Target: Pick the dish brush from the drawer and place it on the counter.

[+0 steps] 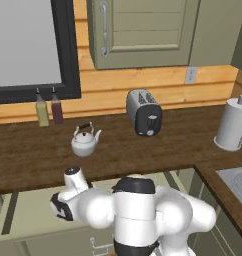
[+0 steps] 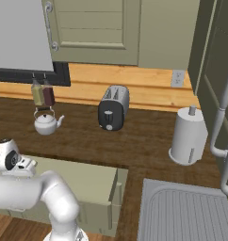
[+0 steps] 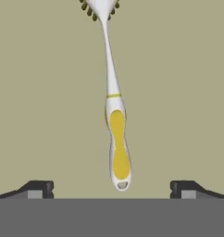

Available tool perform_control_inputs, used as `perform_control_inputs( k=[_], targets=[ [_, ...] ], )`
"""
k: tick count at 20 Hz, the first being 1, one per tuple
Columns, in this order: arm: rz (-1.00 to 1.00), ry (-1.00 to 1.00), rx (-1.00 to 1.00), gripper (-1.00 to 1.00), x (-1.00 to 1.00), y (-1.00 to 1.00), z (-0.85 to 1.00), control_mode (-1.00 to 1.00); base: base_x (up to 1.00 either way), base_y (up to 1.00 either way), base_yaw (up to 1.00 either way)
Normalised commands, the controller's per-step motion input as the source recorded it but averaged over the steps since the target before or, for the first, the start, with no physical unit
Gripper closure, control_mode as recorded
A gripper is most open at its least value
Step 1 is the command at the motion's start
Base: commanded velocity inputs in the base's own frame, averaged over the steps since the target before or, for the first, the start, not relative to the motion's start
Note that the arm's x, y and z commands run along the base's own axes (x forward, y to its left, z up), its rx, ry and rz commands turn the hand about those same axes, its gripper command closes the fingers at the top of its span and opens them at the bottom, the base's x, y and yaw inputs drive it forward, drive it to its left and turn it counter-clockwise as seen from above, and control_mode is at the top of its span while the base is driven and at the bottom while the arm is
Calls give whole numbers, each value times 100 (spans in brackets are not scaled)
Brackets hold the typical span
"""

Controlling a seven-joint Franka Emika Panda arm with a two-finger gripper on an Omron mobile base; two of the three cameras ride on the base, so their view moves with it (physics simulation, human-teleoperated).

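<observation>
While pincer (image 3: 112, 189) hovers open over drawer (image 3: 44, 92), dish brush (image 3: 115, 125) lies flat on drawer floor, yellow handle end midway between tips. Advice: descend straight, close across handle width, lift clear before swinging to worktop (image 1: 183, 135).

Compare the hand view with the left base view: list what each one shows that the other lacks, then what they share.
Hand view alone: the dish brush lying flat on the drawer's pale floor, its yellow handle toward the camera and its bristled head at the top edge, centred between the open hand's two dark fingertips.

Left base view alone: the counter with a kettle, toaster, two bottles and a paper towel roll.

Both: the open drawer, pale olive inside.
</observation>
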Motion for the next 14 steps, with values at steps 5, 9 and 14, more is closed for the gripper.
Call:
perform_control_inputs(
  k=[5, 9, 14],
  targets=[
    [1, 0, 0, -100, 14, 0, -26, -100, 0, 0, 0],
    [1, 0, 0, -100, 12, 3, -30, -100, 0, 0, 0],
    [1, 0, 0, -100, 2, 1, -35, -100, 0, 0, 0]
  ],
)
